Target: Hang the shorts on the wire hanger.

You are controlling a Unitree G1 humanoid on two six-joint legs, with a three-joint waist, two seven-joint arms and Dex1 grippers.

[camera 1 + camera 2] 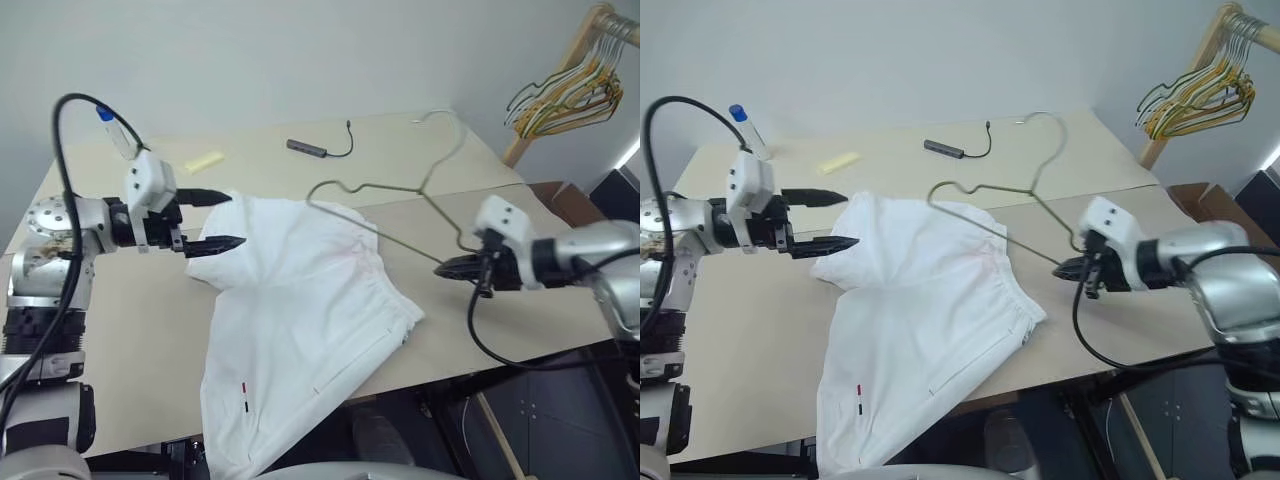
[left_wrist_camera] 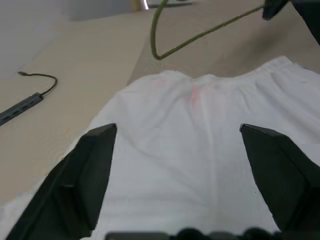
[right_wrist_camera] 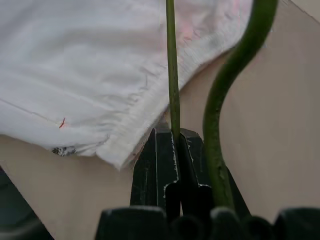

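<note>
The worktop (image 1: 130, 360) is pale, matte board in two sheets with a seam running toward its right edge. Across its middle lie the shorts (image 1: 300, 320), thin white fabric, softly rumpled, with a gathered elastic waistband on the right-hand side, a faint pink stain near the middle and a small black-and-red mark by the hem that droops over the front edge.

The wire hanger (image 1: 395, 215) is a thin dark triangle of stiff wire. One corner is clenched in the right gripper (image 1: 452, 267) near the right edge, its far corner reaches over the shorts, and its hook points to the back edge.

The left gripper (image 1: 215, 220) hovers released at the shorts' left side, fingers spread above the cloth, grasping nothing.

The step in hand looks like feeding the hanger into the shorts. The left gripper should pinch one layer of waistband and lift it, so the wire slides in without snagging; whether the wire's end already touches the cloth is hard to tell.
</note>
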